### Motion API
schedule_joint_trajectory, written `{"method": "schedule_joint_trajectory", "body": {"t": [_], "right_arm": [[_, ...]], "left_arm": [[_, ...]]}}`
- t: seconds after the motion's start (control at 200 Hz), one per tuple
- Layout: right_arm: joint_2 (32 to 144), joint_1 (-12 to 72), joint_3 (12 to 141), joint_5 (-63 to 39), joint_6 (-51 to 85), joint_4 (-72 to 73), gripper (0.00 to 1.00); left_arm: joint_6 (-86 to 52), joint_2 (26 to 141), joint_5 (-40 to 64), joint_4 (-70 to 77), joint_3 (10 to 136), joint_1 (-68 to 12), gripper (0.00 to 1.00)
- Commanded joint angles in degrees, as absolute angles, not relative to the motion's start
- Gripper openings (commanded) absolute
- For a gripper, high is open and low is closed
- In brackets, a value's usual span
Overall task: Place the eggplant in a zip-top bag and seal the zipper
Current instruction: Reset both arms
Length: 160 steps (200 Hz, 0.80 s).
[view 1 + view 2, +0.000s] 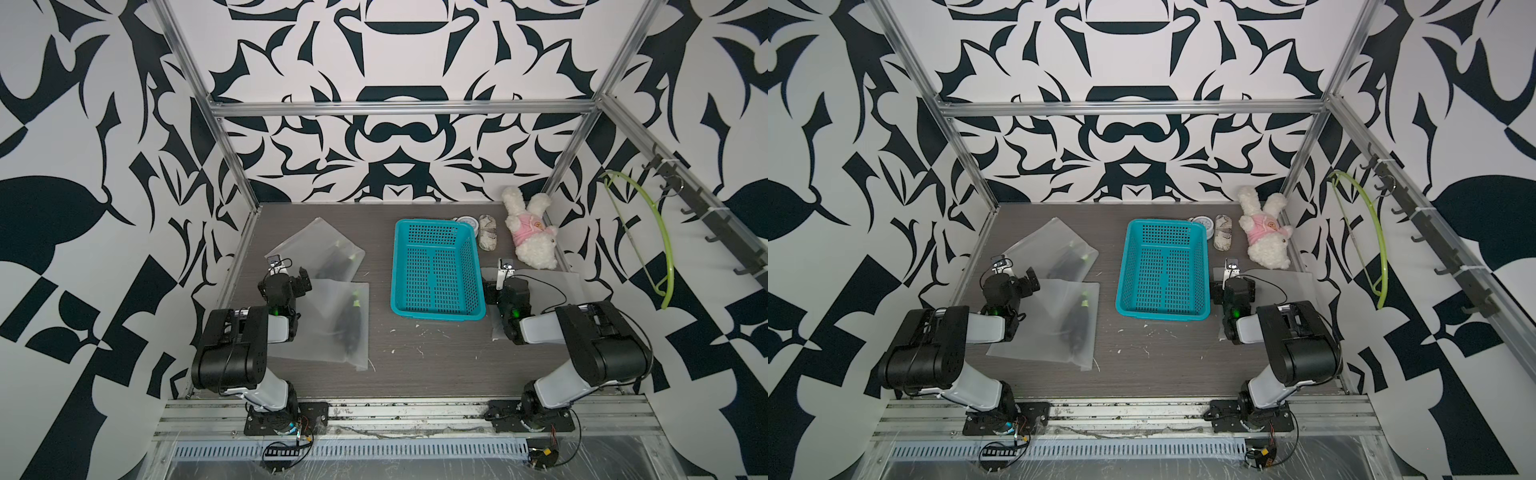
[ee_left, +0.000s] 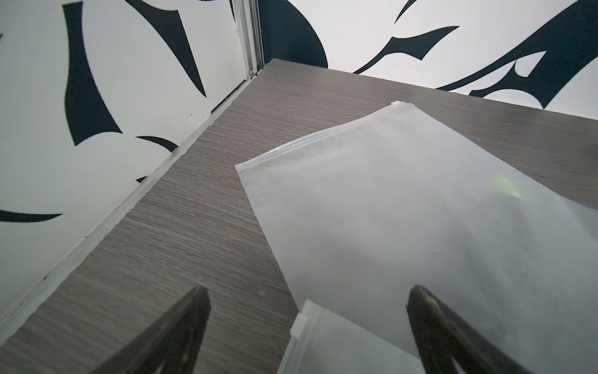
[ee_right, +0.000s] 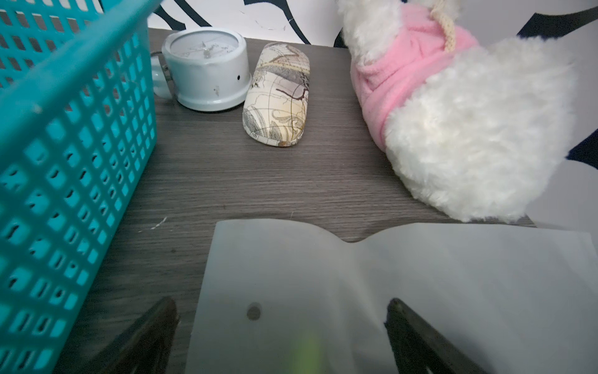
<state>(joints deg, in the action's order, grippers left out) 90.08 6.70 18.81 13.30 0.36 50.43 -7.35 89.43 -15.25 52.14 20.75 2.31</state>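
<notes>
Left pincer [image 2: 307,301]: fingers apart, empty, above desk [image 2: 194,200].
Right pincer [image 3: 281,311]: fingers apart, empty, over flat bag [image 3: 453,291].
Eggplant [image 1: 350,330]: inside frosted bag [image 1: 322,347], left of basket [image 1: 438,312].
Writing: map-print case [image 3: 278,97], lettering unreadable.

The left gripper [image 2: 309,293] hangs just above a grey wood-grain table [image 2: 194,210], its two dark fingers [image 2: 427,311] spread wide with nothing clasped between them. A frosted zip-top bag [image 2: 404,226] lies flat on the table beyond the fingertips, its zipper strip [image 2: 323,139] running along the far edge. A pale green smudge [image 2: 508,191] shows through the film; what it belongs to cannot be made out. The corner of a second frosted bag [image 2: 339,346] sits between the fingers, overlapping the first. A black-and-white patterned wall [image 2: 97,97] borders the table, meeting a metal post [image 2: 250,35] at the corner.
</notes>
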Motion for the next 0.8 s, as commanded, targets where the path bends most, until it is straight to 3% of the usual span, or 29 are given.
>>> {"method": "schedule_joint_trajectory", "body": {"t": [0.0, 0.255, 0.365, 0.46, 0.515, 0.595, 0.795], "right_arm": [[88.74, 6.53, 20.03, 14.24, 0.0, 52.47, 1.0], [88.68, 6.42, 20.0, 14.66, 0.04, 52.6, 1.0], [88.38, 6.51, 17.4, 24.1, 4.01, 56.99, 1.0], [88.66, 6.52, 16.95, 21.17, 2.51, 58.23, 1.0], [89.21, 6.55, 19.22, 18.32, 1.11, 54.61, 1.0], [88.89, 6.42, 19.82, 17.31, 1.14, 53.04, 1.0], [88.68, 6.42, 19.8, 17.34, 1.16, 52.77, 1.0]], "left_arm": [[-7.64, 88.51, -14.66, 51.96, 21.09, 2.59, 1.0], [-7.33, 88.36, -14.55, 52.54, 20.58, 2.58, 1.0], [-7.95, 87.98, -16.75, 61.84, 15.0, 2.27, 1.0], [-8.79, 88.52, -18.26, 68.82, 12.32, 2.22, 1.0], [-8.33, 89.15, -16.94, 65.5, 14.64, 2.2, 1.0], [-7.6, 88.29, -15.96, 49.48, 22.32, 2.24, 1.0], [-7.87, 88.13, -14.54, 51.26, 21.19, 2.76, 1.0]]}}
